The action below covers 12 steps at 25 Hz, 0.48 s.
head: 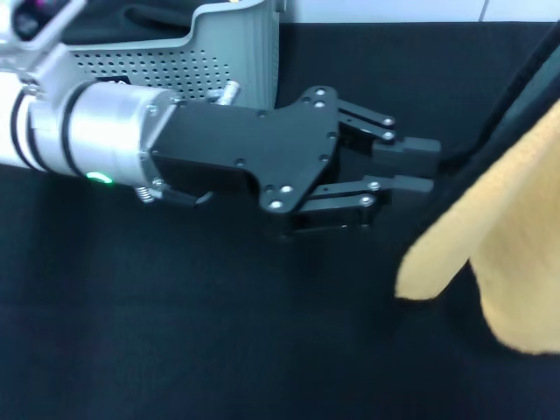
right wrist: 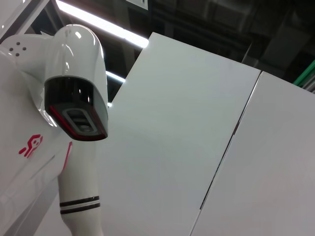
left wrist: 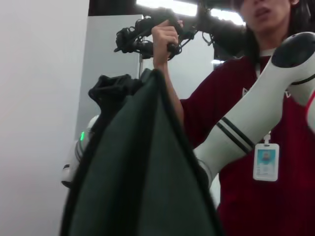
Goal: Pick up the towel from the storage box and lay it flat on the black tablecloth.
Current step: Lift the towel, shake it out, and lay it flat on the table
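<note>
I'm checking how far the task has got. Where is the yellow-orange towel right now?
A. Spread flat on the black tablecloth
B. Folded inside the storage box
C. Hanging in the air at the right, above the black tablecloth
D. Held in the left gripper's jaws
C: in the head view the towel hangs draped at the right over the black tablecloth, clear of the storage box and apart from the left gripper.

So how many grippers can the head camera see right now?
1: the left gripper, over the black tablecloth, reaching toward the hanging towel. The right gripper is out of frame.
</note>
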Available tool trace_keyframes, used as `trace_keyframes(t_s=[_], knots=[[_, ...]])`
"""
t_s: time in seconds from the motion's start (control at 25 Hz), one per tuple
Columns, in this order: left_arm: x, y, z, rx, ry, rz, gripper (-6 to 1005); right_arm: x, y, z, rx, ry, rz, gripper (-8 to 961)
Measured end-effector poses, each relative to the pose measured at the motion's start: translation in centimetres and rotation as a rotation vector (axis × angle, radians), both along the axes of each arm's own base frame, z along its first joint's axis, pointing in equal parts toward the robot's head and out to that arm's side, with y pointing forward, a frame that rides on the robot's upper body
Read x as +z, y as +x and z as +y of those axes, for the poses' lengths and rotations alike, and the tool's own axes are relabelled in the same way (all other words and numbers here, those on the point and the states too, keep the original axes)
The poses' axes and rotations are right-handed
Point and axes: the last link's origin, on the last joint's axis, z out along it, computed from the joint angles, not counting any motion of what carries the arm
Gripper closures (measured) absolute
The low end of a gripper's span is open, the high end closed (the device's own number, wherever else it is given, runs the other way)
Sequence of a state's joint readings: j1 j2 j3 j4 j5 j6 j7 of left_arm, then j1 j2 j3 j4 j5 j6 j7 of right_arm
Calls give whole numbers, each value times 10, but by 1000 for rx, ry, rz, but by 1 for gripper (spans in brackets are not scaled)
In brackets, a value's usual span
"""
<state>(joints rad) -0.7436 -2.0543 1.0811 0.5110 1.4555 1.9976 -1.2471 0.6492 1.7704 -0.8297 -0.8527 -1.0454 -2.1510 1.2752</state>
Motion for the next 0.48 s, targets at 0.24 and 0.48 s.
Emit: trace_keyframes(t_s=[0.24, 0.48], knots=[[-10, -3, -10, -26, -50, 44, 731, 2, 0, 0, 0, 25, 28, 949], [-18, 0, -11, -12, -48, 37, 730, 2, -1, 1, 4, 28, 30, 948]])
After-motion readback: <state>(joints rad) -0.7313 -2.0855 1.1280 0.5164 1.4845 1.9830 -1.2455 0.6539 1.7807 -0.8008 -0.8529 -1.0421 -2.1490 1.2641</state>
